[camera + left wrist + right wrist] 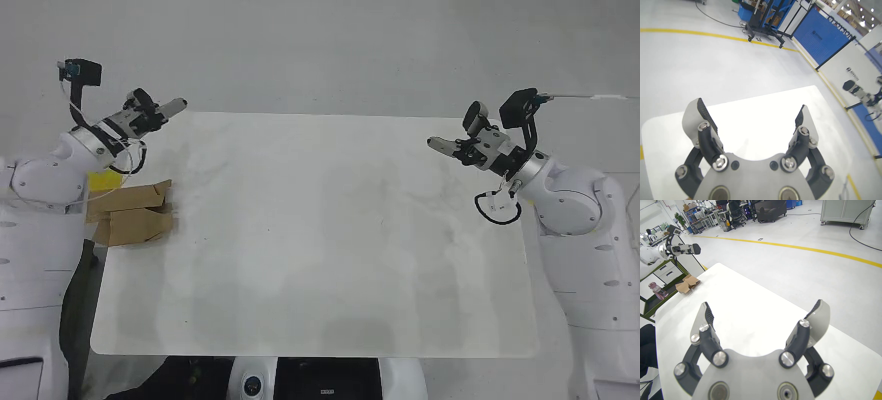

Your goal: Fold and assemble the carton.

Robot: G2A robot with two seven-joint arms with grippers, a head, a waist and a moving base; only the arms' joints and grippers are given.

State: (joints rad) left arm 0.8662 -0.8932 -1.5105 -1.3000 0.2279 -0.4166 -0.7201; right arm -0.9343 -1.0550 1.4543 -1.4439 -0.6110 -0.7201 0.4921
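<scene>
White tabletop [330,230] is bearing a flat brown cardboard carton [135,212], left edge: likely light, creasable; pinch a flap. Both left gripper [751,106] and right gripper [762,304] are gaping.

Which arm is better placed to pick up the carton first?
Left. The carton lies at the edge of the table near the open left gripper; the open right gripper is across the table from it.

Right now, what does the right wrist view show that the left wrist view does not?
Right wrist view: the brown carton at the edge of the table, and the open right gripper. Left wrist view: the open left gripper and a blue panel. Both: that white table and a yellow floor line.
</scene>
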